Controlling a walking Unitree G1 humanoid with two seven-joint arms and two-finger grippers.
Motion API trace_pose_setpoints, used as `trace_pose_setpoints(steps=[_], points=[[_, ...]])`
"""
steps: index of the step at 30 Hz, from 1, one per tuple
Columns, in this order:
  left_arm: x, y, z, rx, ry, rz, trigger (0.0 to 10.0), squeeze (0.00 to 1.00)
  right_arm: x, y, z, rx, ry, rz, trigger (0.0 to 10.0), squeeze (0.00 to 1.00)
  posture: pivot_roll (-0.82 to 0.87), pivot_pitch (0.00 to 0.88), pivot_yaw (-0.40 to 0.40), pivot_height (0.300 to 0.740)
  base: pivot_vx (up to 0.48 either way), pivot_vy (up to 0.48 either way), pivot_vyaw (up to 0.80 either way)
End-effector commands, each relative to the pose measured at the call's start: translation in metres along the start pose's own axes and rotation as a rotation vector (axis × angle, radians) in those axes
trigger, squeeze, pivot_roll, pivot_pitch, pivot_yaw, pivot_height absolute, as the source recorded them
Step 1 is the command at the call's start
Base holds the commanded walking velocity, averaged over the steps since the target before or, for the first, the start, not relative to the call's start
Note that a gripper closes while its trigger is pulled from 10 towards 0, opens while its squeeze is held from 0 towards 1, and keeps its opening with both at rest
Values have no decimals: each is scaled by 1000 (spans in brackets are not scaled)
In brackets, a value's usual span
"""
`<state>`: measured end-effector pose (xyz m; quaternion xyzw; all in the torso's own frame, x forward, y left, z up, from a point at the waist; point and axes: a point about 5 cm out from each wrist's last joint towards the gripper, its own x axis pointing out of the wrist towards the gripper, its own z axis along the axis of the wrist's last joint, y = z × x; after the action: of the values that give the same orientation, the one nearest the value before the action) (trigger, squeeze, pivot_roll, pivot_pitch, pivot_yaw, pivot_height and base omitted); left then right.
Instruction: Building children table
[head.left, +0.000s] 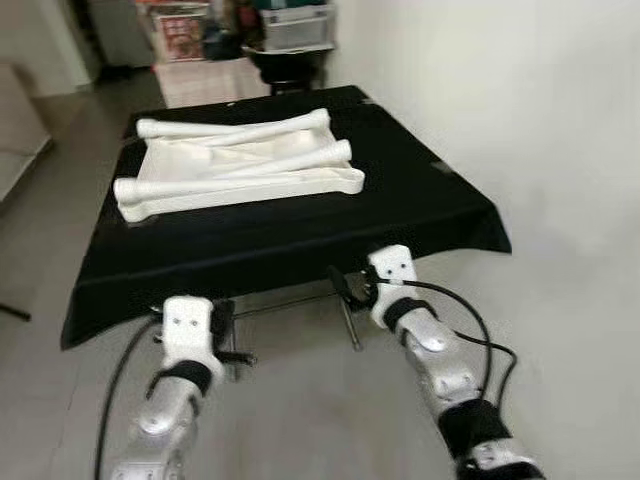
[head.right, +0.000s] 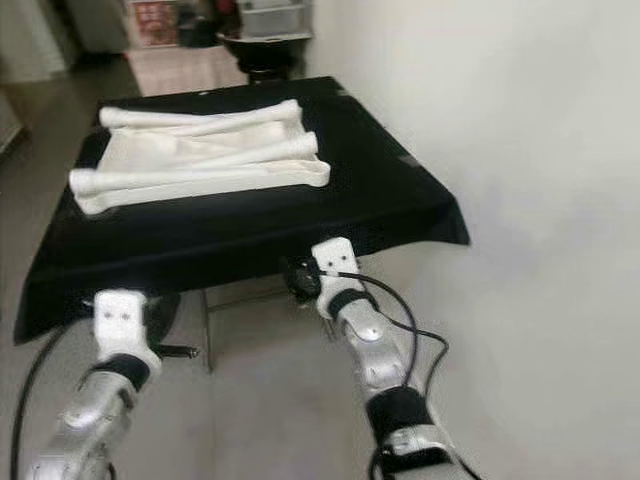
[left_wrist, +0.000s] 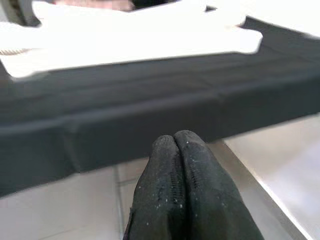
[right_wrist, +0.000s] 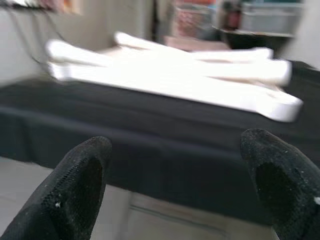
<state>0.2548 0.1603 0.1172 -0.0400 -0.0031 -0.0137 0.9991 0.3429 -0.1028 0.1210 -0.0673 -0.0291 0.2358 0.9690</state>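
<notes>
The white child's tabletop (head.left: 240, 186) lies flat on a table draped in black cloth (head.left: 300, 235). Several white round legs (head.left: 235, 128) rest loose across the tabletop. Both arms are held low in front of the table's near edge, short of the parts. My left gripper (head.left: 232, 338) sits at about table-top height, and the left wrist view has its fingers (left_wrist: 175, 165) pressed together, shut on nothing. My right gripper (head.left: 345, 285) is just above table-top height toward the right. Its fingertips (right_wrist: 85, 165) stand wide apart in the right wrist view, with the white parts (right_wrist: 190, 75) beyond them.
A white wall (head.left: 520, 120) runs close along the table's right side. A metal frame (head.left: 300, 300) stands under the cloth. Grey crates and boxes (head.left: 295, 25) are stacked behind the table. Tiled floor (head.left: 60, 190) lies open to the left.
</notes>
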Motion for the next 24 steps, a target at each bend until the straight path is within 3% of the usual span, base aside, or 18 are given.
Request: trace_pose_setpoints(steps=[1,5,16,18,24], points=[[1,-2,3,-7,-3,-14,10000,0,-1,-2,-1,24,0,6,10000,0,4,0,38,740,409,0,0],[2,-6,4,2,-4,-29,10000,0,-1,3,1,3,-18,32,10000,0,1,0,39,740,410,0,794],[4,-8,9,11,-14,-50,10000,0,2,2,17,12,-91,66,10000,0,-1,0,43,740,410,0,0],[4,-9,9,13,-15,-53,10000,0,1,5,21,-48,-93,151,10000,0,0,0,42,740,409,0,800],[3,-11,10,14,-14,-56,10000,0,5,-1,42,-44,-162,181,10000,0,4,0,40,740,398,0,667]])
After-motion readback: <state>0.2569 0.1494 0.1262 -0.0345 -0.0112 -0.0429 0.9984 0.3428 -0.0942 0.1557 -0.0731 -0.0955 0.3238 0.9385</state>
